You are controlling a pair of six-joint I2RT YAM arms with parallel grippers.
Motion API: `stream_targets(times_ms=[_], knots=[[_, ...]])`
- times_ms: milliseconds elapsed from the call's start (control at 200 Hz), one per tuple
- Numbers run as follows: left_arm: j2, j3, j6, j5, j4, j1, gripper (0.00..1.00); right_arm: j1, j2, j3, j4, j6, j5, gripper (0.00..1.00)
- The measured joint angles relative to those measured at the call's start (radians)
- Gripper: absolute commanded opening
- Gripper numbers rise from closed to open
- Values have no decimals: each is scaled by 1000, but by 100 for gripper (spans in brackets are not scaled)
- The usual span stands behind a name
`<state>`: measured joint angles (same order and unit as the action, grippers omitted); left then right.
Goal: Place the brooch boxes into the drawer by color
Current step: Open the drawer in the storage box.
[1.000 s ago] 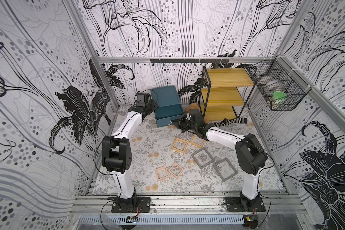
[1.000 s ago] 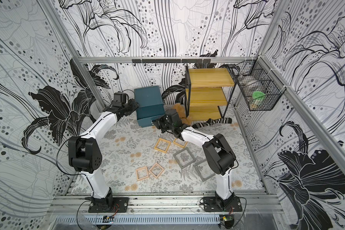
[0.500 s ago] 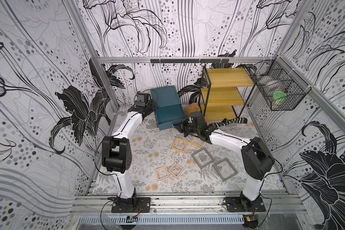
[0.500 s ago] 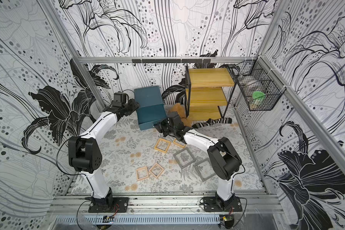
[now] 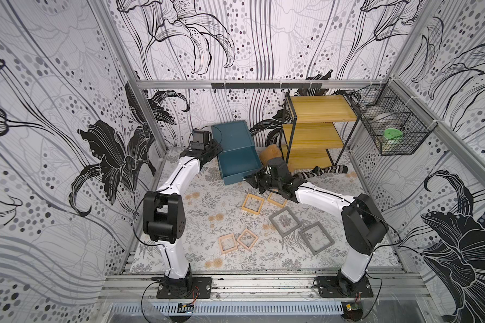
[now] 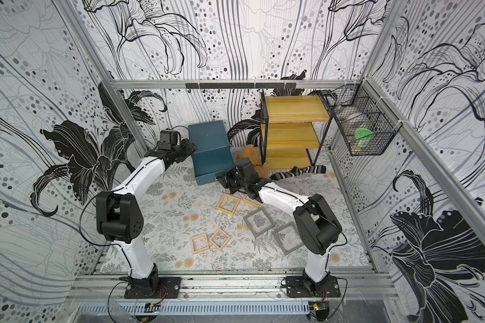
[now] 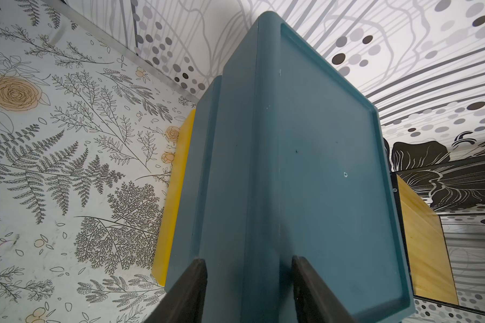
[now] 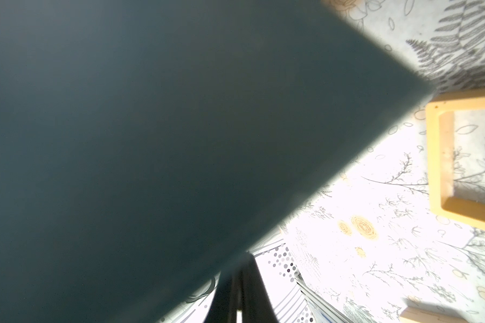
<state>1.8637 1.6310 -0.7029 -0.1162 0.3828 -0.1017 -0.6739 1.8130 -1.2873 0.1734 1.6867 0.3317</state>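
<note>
Brooch boxes, six flat square frames with clear centres, all lie loose on the floral surface in both top views. None of them is in the dark teal-blue chest of drawers at the far side. We see one drawer of that chest pulled out toward the near side, and it looks empty.

The yellow-tan pair sits just near of the drawer front. The two larger grey ones are nearer and to the right, and the two small pale pinkish-wood ones are nearest of all.

The white left arm reaches to the chest's left side. The white right arm ends at the near right corner of the drawer front, directly above the yellow-tan pair. We judge the right arm the nearer one for a first pick. The boxes are square, so no long axis matters.

From the left wrist, the left jaws stand partly apart, straddling a corner edge of the chest and pressing on both faces.

From the right wrist, a blurred teal wall fills most of the frame. The right jaws are pressed together, and we cannot tell whether they pinch a knob. A yellow-tan box lies close by.

We find no readable writing in any view.
</note>
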Motion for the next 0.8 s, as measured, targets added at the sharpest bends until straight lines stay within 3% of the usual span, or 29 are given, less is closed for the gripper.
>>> stream_targets(times_ms=[135,315,801], knots=[[0,1,0,1,3,0,55,-1,-1,-6,-42,-7,0,31],[-2,1,0,14,7,0,58,-2,-14,-19,-115,-31,-12,44],[-134,-32,-3,94,40,-4,62,-2,-132,-94,-351,-216,-117,47]])
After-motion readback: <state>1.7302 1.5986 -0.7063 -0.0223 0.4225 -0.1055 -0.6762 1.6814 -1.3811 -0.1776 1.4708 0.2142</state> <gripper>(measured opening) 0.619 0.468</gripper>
